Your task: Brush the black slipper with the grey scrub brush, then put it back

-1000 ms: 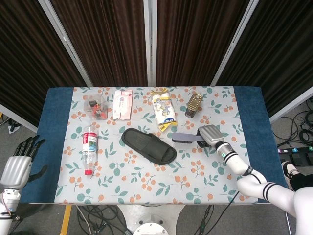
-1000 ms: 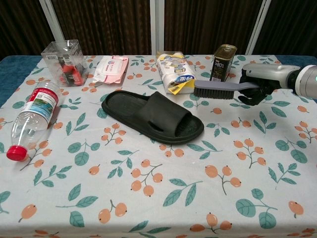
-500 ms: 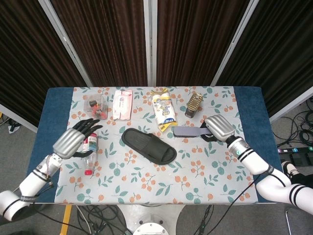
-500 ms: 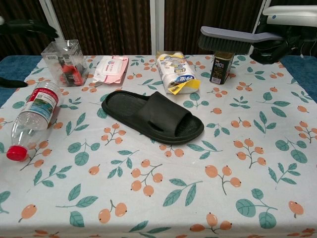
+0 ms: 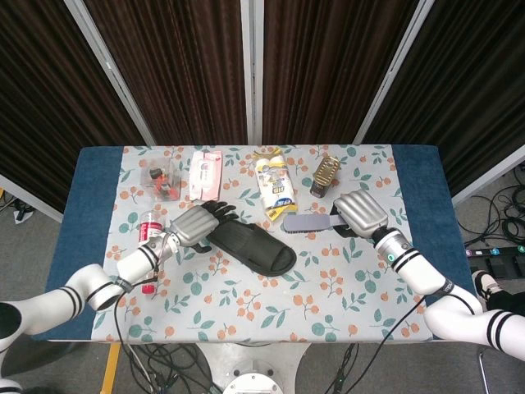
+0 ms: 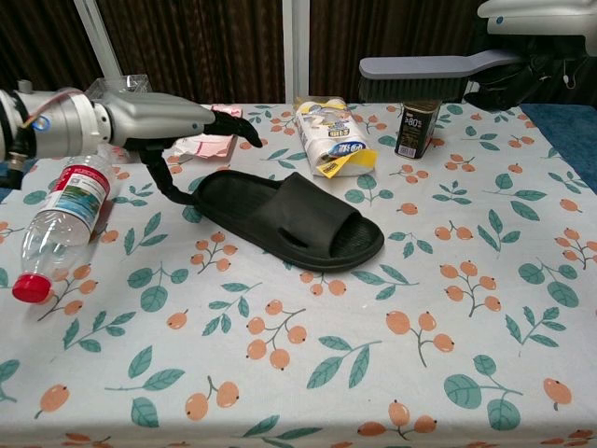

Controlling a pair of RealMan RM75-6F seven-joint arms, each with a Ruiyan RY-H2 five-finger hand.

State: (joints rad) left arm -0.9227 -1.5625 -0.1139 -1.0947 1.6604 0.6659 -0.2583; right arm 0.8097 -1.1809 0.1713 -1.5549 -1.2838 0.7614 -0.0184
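The black slipper lies flat near the table's middle, its heel end to the left. My left hand hovers at that heel end, fingers spread, thumb close to the rim, holding nothing. Above the table's right side, my right hand grips the handle of the grey scrub brush. The brush is level, bristles down, raised to the right of the slipper's toe.
On the floral cloth: a clear bottle with a red cap at the left, a clear box, a wipes pack, a blue and yellow packet and a brown tin along the back.
My left hand swung in from the table's left side to the slipper's heel. The right hand lifted the brush higher above the table.
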